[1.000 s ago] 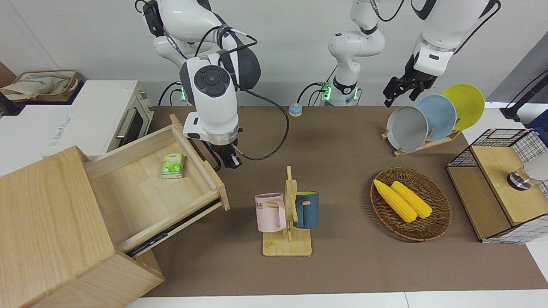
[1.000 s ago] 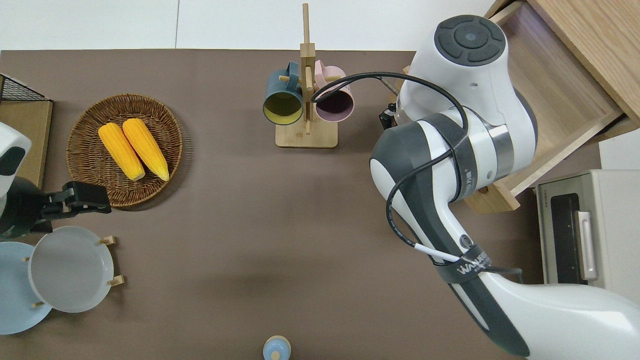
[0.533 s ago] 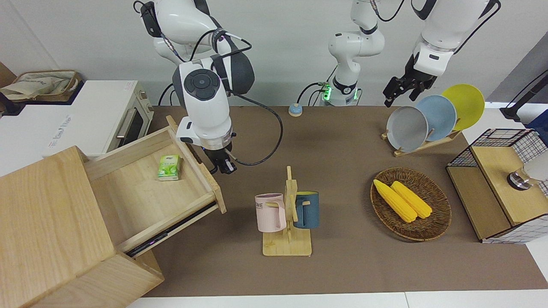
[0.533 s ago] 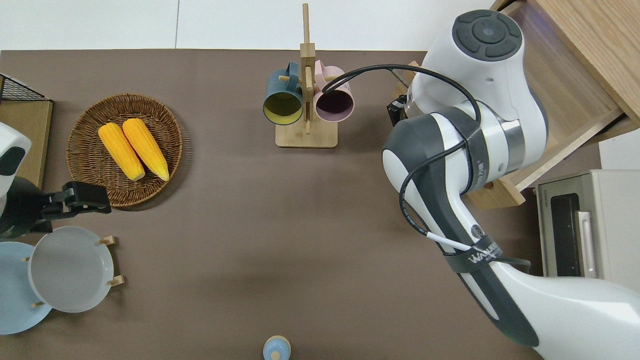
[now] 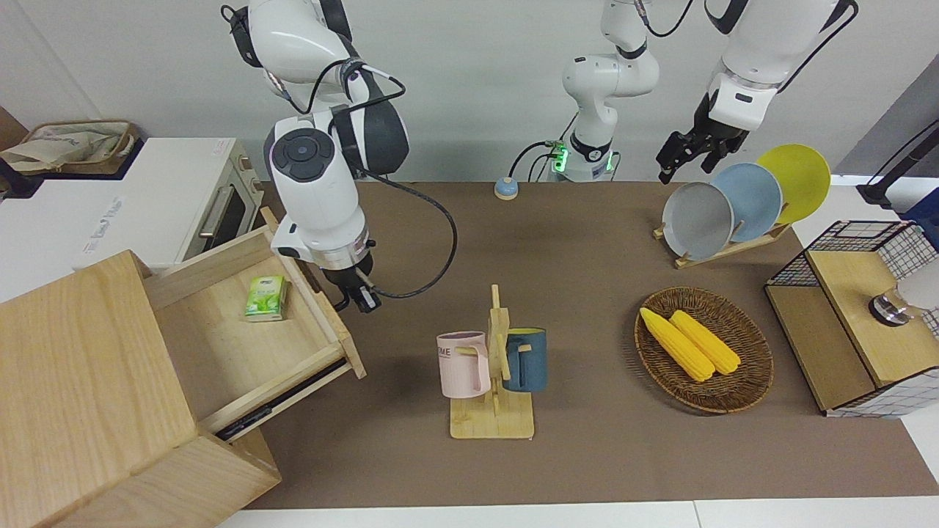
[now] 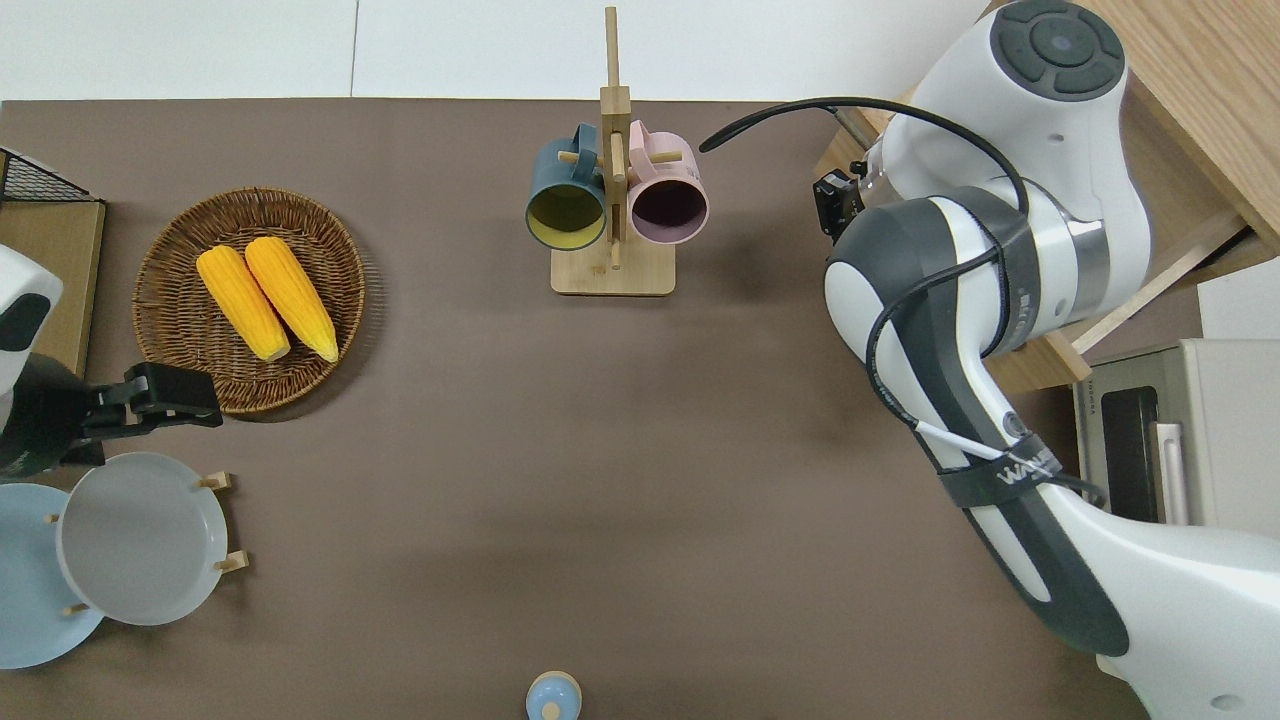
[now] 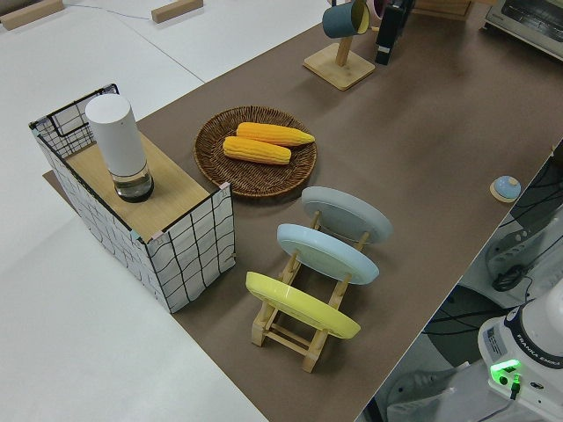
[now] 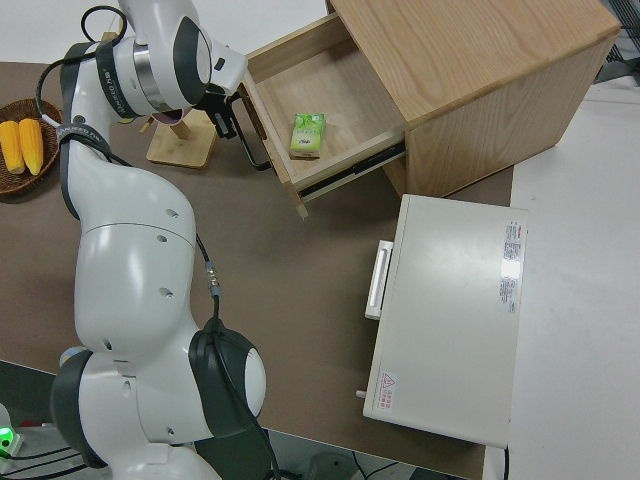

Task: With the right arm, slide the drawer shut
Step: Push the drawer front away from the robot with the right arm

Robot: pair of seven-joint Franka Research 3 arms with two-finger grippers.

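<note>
Two arms stand at your table; read it from above as a clock face, with the robots at six. The drawer [image 5: 242,352] sits at about two o'clock, pulled partly out of a big pale wooden box [image 5: 81,367], its front facing the middle of the table. A small green pack [image 5: 265,298] lies on the drawer floor, in the part nearer to the robots. Your right arm [image 5: 315,191] reaches to the drawer front, and the right gripper [image 5: 357,295] is low against the black loop handle [image 8: 256,150]. This claw is closed. A mug rack [image 5: 493,367] stands near twelve o'clock, well apart from the drawer. A white toaster oven [image 5: 147,198] sits near four o'clock, beside the box. Your left arm [image 5: 741,81] is parked.
</note>
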